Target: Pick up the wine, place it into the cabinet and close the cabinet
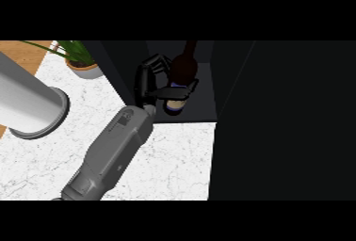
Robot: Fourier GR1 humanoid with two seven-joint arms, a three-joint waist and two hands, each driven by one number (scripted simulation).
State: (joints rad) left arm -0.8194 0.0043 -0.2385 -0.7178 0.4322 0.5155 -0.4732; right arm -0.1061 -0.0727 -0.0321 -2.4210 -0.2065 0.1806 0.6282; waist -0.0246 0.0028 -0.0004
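Up at twelve o'clock, inside the dark cabinet (230, 80), the left hand (156, 80) is curled round the lower body of the wine bottle (182, 70), which looks like heavy, slippery, breakable glass, best held low on its body.

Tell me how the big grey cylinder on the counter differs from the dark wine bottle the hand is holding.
The grey metal cylinder is pale, wide and stands untouched on the white marble counter; the dark brown wine bottle is slim, with the black hand curled round it. The cylinder sits in the open; the bottle is inside the dark cabinet. Both look upright.
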